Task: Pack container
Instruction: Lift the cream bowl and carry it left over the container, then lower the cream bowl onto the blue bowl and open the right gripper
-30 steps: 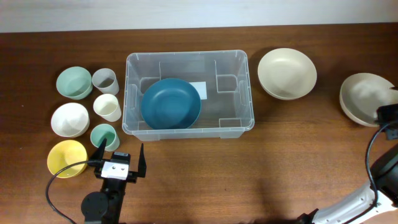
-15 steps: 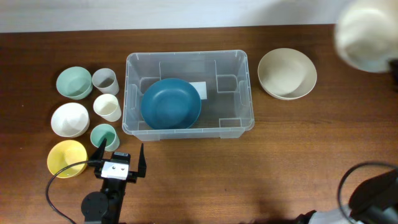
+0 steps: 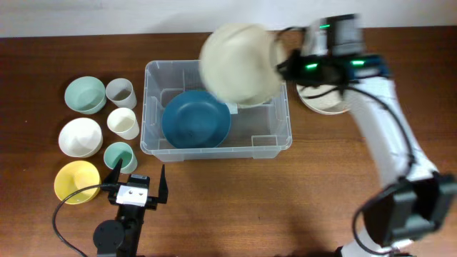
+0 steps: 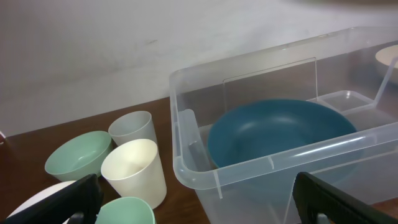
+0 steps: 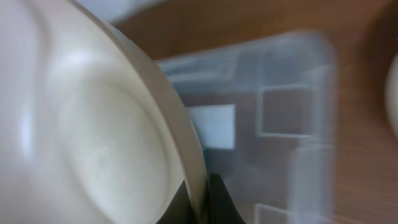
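**Right gripper holds a cream bowl tilted above the clear container at mid-desk.**

The gripper is clamped on the bowl's rim. The container lies below it and to its left, with its long axis running side to side. A blue bowl fills the container's left half, so the free floor appears to sit almost under the load. The left gripper, fingers spread wide and empty, rests beside a teal cup, the farther arm from the drop.
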You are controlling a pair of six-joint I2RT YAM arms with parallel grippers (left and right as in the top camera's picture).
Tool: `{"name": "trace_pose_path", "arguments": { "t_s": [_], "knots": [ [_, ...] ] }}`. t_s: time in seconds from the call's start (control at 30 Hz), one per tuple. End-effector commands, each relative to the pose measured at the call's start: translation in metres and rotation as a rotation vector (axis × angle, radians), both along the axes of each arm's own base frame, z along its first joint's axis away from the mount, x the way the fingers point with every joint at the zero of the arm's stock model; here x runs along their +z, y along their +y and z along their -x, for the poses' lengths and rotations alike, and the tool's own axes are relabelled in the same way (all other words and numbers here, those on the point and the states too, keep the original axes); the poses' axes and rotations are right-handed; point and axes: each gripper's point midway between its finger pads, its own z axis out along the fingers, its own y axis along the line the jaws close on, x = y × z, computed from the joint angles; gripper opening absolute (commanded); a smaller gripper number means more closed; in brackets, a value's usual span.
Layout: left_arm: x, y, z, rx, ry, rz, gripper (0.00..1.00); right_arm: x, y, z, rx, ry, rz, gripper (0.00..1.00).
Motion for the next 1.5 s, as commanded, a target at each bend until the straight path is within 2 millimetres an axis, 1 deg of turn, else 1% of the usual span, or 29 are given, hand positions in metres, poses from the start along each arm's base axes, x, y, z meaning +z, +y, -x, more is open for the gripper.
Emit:
{"name": "trace_pose_path", "arguments": {
  "t_s": [0.0,0.1,0.2,0.27,0.33,0.63,1.1,1.2,1.47],
  "knots": [
    [-0.002,0.001,0.000,0.002,-0.002,-0.016,1.00,-0.026,0.040,0.005,0.049,0.042,0.039,0.04],
    [-0.002,0.001,0.000,0.001,-0.002,-0.016,1.00,-0.046,0.068,0.016,0.098,0.093,0.044,0.04],
    [-0.002,0.001,0.000,0.001,-0.002,-0.016,1.00,-0.066,0.092,0.027,0.147,0.142,0.047,0.04],
    [-0.002,0.001,0.000,0.001,-0.002,-0.016,1.00,-0.078,0.103,0.033,0.162,0.174,0.051,0.04],
    [-0.002,0.001,0.000,0.001,-0.002,-0.016,1.00,-0.087,0.110,0.036,0.175,0.190,0.057,0.04],
    [-0.002,0.001,0.000,0.001,-0.002,-0.016,1.00,-0.112,0.112,0.032,0.172,0.224,0.072,0.04],
    [-0.002,0.001,0.000,0.001,-0.002,-0.016,1.00,-0.143,0.117,0.037,0.185,0.283,0.094,0.04],
    [-0.002,0.001,0.000,0.001,-0.002,-0.016,1.00,-0.146,0.117,0.037,0.184,0.287,0.097,0.04],
    [-0.002,0.001,0.000,0.002,-0.002,-0.016,1.00,-0.146,0.117,0.036,0.185,0.284,0.096,0.04]
  ]
}}
